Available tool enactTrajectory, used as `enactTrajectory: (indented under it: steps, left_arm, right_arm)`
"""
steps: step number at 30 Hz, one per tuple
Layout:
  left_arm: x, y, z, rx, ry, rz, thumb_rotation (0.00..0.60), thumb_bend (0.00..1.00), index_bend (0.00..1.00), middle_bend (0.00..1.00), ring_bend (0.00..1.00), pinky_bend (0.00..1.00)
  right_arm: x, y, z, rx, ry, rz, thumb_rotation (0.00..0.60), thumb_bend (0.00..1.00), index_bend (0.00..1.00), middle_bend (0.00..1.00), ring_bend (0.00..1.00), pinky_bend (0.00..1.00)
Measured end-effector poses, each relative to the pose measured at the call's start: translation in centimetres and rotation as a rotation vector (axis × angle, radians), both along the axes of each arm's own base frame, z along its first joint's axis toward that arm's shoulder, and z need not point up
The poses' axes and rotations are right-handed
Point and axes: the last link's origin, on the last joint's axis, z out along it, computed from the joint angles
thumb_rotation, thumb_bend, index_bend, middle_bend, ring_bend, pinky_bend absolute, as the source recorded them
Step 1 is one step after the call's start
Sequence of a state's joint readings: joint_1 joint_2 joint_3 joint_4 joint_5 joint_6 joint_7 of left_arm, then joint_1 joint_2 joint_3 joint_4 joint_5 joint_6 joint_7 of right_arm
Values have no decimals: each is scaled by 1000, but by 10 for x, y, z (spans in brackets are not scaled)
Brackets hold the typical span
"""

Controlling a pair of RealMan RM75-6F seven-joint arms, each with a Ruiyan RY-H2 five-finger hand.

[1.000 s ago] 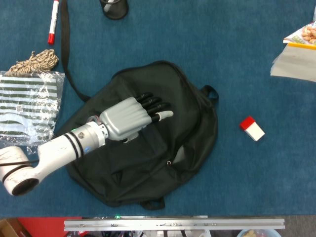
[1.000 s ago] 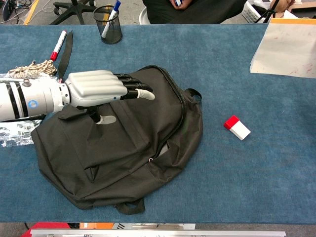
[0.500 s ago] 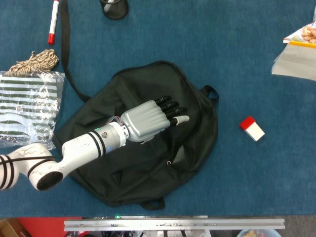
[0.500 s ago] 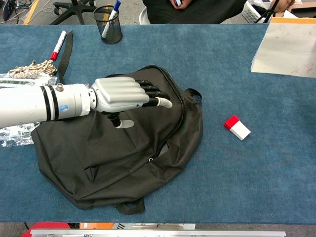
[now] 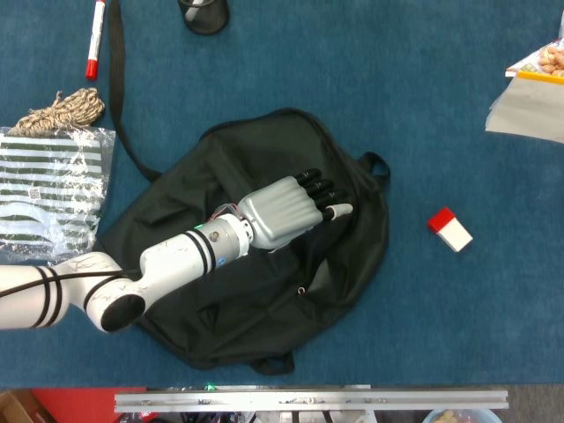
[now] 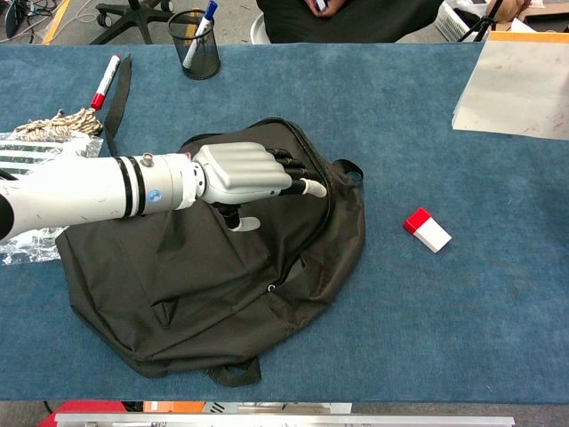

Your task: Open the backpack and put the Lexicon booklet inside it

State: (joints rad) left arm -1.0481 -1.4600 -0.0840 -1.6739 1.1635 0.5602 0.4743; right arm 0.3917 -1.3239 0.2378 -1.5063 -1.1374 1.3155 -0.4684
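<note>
Head overhead, chest oblique; shared backpack (image 5: 264, 264).

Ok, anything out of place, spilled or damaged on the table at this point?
Nothing spilled or damaged. The backpack lies flat, rumpled and askew on the blue table, its strap trailing toward the red marker. The left hand reaches over it, holding nothing. A red-and-white block sits alone to the side.

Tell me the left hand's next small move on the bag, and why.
Probably ease the left hand a little further toward the zipper line along the backpack's curved edge and feel for the pull. The backpack lies flat and looks partly unzipped, the hand holds nothing, and its fingertips sit just short of that seam. I cannot make out the zipper pull itself.
</note>
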Motion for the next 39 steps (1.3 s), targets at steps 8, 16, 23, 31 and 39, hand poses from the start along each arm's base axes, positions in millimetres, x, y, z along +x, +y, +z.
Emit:
enactTrajectory:
  steps: [8,16,23,31,39]
  left_arm:
    - [11,2,-11,18,26,-13,600,366,0,0,0,54]
    - [17,3,-21,39,62,-13,600,366,1,0,0,56]
    - [15,5,-25,121,102,-47,600,380,136,0,0,66]
    - [8,-5,-26,156,148,-77,600,381,184,0,47,131]
    - [19,-9,-19,138,83,-51,600,382,73,0,46,140]
  right_arm:
    - [-1,-1,-1,1,1,-4,600,521,767,558,418,552]
    - [-1,-1,-1,-2,0,-7,600,520,773,559,418,552]
    - [-3,0,2,-9,-4,-11,600,521,773,559,418,552]
    - [-3,1,2,-10,-8,-9,600,520,774,560,419,552]
    - [-3,4,5,-18,-12,-11,600,521,774,561,419,552]
